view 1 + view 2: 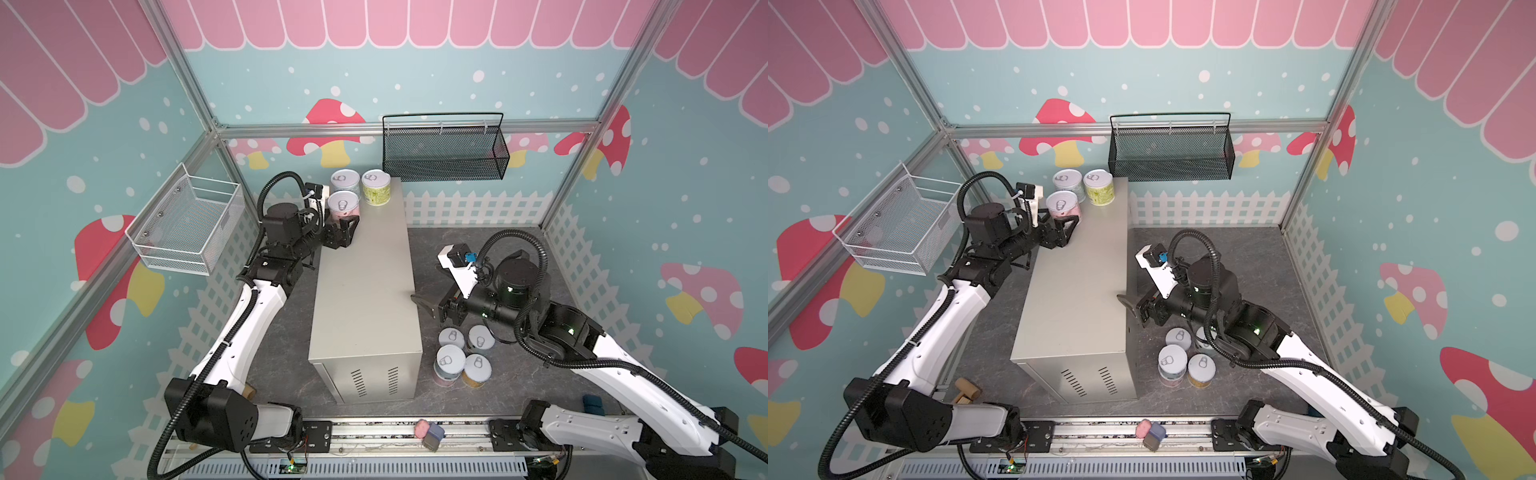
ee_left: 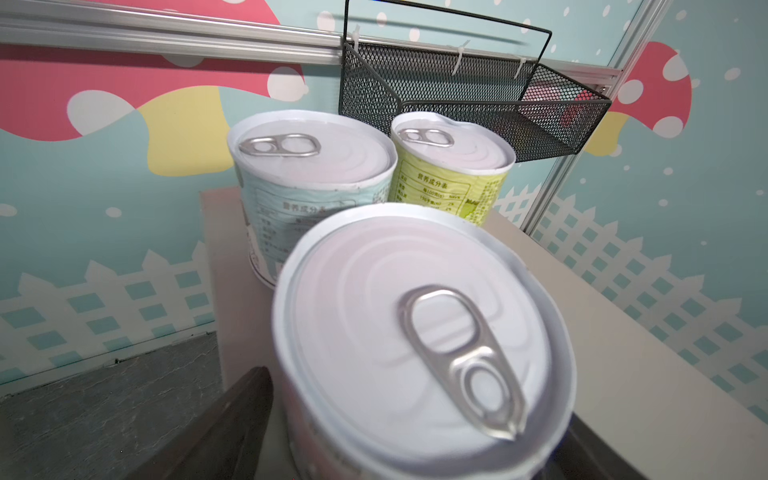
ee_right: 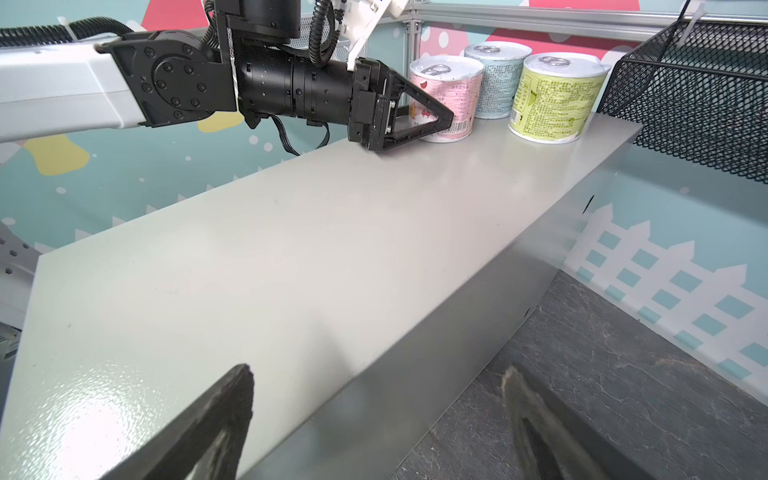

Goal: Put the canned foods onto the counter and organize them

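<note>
Pink can (image 2: 415, 340) stands between left gripper (image 1: 348, 228) jaws, hold unclear; right gripper (image 3: 378, 374) gapes empty

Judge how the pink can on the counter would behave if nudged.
The pink can stands upright on a flat base, roughly as wide as tall, so it would probably slide rather than tip. Its label looks smooth, perhaps slippery. On its side it would likely roll.

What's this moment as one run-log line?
left claw: around pink can, grip unclear | right claw: open, empty | counter: three cans | floor: four cans
</note>
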Robot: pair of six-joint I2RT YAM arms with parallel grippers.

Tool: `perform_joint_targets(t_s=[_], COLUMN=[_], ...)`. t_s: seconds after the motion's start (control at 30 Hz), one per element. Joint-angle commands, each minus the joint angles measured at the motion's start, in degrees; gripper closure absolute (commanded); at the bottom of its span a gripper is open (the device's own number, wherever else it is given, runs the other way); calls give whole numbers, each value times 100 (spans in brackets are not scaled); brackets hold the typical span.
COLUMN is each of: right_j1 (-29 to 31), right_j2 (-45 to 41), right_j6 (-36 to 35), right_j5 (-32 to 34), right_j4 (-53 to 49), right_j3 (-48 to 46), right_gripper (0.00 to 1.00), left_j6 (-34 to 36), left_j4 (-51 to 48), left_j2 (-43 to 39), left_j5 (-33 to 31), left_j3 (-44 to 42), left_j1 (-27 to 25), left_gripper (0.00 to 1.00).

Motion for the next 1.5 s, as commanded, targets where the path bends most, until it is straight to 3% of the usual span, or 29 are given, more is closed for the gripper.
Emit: perform_joint_targets(t_s=[0.0, 0.33, 0.53, 0.7, 1.03, 1.47], right_j1=[21, 21, 17, 21, 21, 18], right_j2=[-84, -14, 179, 207, 158, 313], right_j6=[-19, -12, -89, -66, -30, -5], right_j5=[-68, -48, -53, -63, 12, -30], right_j4=[89, 25, -104, -73, -87, -33], right_j3=[-90, 103, 442, 443, 410, 408], right_gripper=[5, 5, 5, 4, 4, 4], left_j6=[4, -173, -499, -604, -669, -732], left_j4=[-129, -1510, -2105, -1924, -1628, -1379], left_j2=[-303, -1457, -1547, -1278, -292, -75], left_j5=[-93, -894, -1189, -821, -475, -201], left_j3=[-151, -268, -137, 24, 630, 541], left_j1=[46, 106, 642, 910, 925, 933], left_gripper=[5, 1, 1, 1, 1, 1])
